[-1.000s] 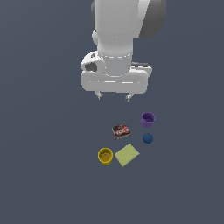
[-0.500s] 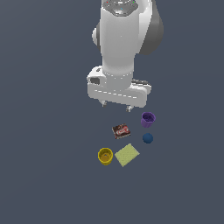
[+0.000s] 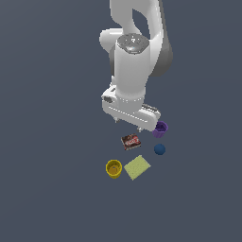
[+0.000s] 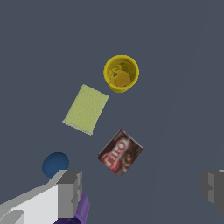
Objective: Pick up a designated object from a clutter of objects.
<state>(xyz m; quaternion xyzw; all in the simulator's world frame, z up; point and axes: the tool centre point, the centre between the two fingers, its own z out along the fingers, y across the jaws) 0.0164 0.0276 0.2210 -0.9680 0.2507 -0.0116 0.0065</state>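
The designated object, a flat dark-brown box (image 3: 131, 141) (image 4: 120, 152) with a red-and-white label, lies on the grey floor in the clutter of objects. My gripper (image 3: 127, 125) (image 4: 142, 192) hangs open just above and slightly behind the box, touching nothing. In the wrist view its two grey fingers (image 4: 70, 194) stand wide apart with the box showing between them. Around the box lie a yellow cup (image 3: 113, 168) (image 4: 121, 73), a yellow-green flat square (image 3: 137, 167) (image 4: 85, 109), a blue ball (image 3: 159, 149) (image 4: 55, 164) and a purple cup (image 3: 160, 128) (image 4: 81, 208).
The purple cup stands close to one finger, partly hidden by the gripper body in the exterior view. The blue ball sits on the exterior view's right of the box. Plain grey floor (image 3: 47, 189) surrounds the group.
The arm has swung toward the exterior view's right and come lower, bringing the open gripper down close over the brown box. The objects have not moved.
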